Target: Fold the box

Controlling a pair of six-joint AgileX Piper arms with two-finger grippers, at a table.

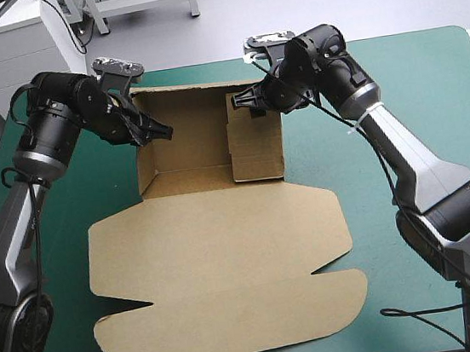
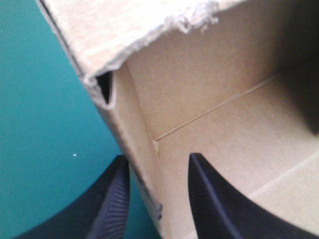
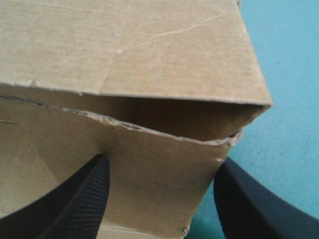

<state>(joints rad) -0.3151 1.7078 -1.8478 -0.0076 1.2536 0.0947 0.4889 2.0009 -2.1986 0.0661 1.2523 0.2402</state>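
The brown box stands at the far middle of the table with its back and side walls raised. Its lid lies flat toward the near edge. My left gripper is at the left wall, open. In the left wrist view the gripper straddles that wall, one finger outside and one inside. My right gripper reaches over the right wall's folded-in flap. It is open in the right wrist view, with the doubled wall between its fingers.
Teal-green cover lies bare to the right of the box and along its left side. The flat lid fills the middle of the table's near half. A pale cabinet stands beyond the far left corner.
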